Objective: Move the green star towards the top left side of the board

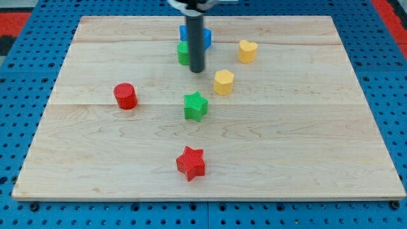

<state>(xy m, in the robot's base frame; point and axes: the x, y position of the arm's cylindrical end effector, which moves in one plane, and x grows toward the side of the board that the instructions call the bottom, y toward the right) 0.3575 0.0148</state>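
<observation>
The green star [196, 105] lies near the middle of the wooden board [95, 140]. My tip [197, 70] rests on the board above the star in the view, a short gap apart from it. The rod partly hides a green block [183, 53] and a blue block [184, 32] just behind it, at the view's top middle; their shapes cannot be made out.
A yellow hexagon [223, 82] sits right of my tip, up and right of the green star. A yellow heart [247, 51] lies further up right. A red cylinder [125, 96] stands at the left. A red star [191, 163] lies below the green star.
</observation>
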